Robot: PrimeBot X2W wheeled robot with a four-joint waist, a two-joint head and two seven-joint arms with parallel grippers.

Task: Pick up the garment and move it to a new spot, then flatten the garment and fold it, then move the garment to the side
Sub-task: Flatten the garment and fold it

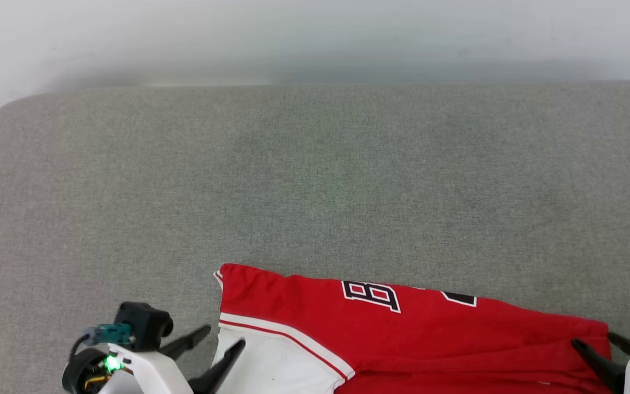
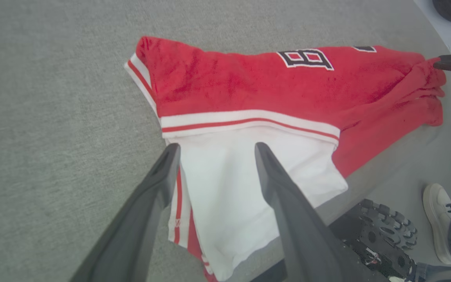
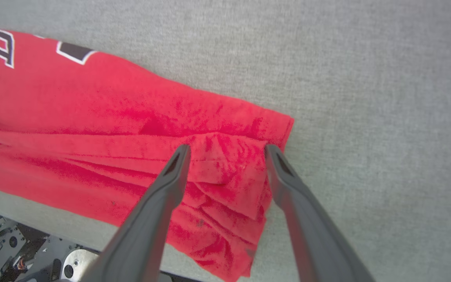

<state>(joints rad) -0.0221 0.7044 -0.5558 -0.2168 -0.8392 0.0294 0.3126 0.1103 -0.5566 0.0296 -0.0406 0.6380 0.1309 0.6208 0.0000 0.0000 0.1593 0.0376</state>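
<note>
Fig. Nearest, below the mat's front edge: robot base point(image 2: 382, 235) and a person's shoe point(image 2: 435, 219) on the floor beside it. Next, L gripper point(image 1: 225, 336) point(image 2: 216, 147), jaws apart, nothing held, fingers to either side of the white sleeve point(image 2: 241, 176). R gripper point(image 1: 594, 339) point(image 3: 228, 148) is likewise apart and empty, its tips to either side of the bunched red end point(image 3: 229, 184); whether the tips touch the cloth cannot be told. Garment point(image 1: 402, 334) lies as a long band along the mat's near edge, sleeve to robot's L, creased end to R, w/ a strip of bare mat between it and the edge. Lettering point(image 1: 372, 295) faces up on the far side. One gripper per end prob. serves a two-point grab, so the cloth can be pulled taut and spread; the R end's pleats show flattening is not done. Placement close to the robot prob. keeps both ends in reach. Beyond: bare grey mat point(image 1: 315, 180), room for spreading, then pale wall point(image 1: 315, 33).
</note>
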